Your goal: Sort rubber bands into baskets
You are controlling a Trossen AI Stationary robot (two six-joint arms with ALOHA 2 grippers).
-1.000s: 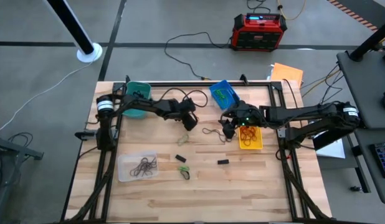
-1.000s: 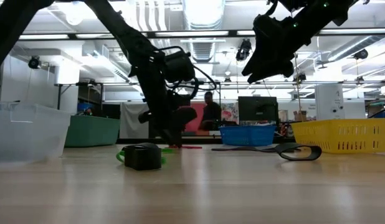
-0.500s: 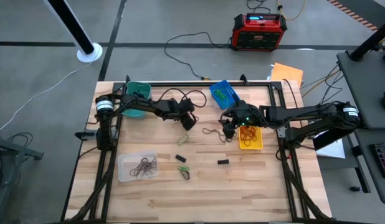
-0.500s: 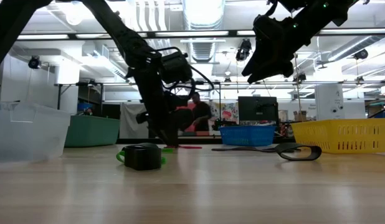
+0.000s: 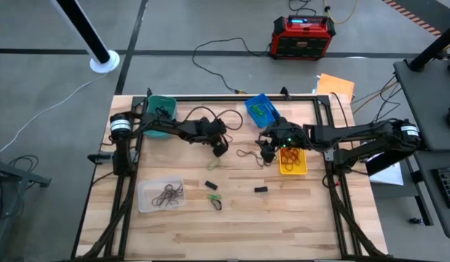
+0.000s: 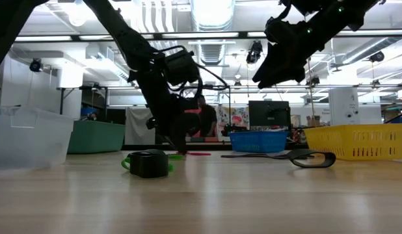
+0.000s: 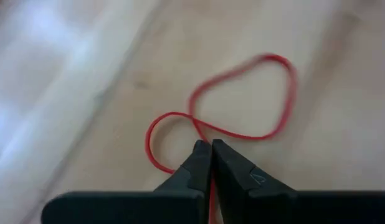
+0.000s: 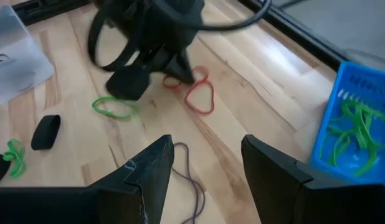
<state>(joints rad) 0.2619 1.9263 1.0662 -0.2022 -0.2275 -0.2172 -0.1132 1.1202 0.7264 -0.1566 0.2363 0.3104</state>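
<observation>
Item: red rubber band [image 7: 242,99], lying twisted on the counter [image 5: 298,218] mid-width toward the far side. I read its loop as stretching forward from my left hand [image 7: 210,151], long axis roughly in line with the fingers.

Left hand: down at the counter, jaws closed to a slit, pinching the band at its near end by the crossover. Nearer arm for this band by far.

Right hand [image 8: 205,162]: hanging above the counter just beside the yellow basket [image 5: 293,161], jaws part open, holding nothing.

Destination, my judgement: yellow basket, which already holds red bands; it lies toward the right arm's side.
</observation>
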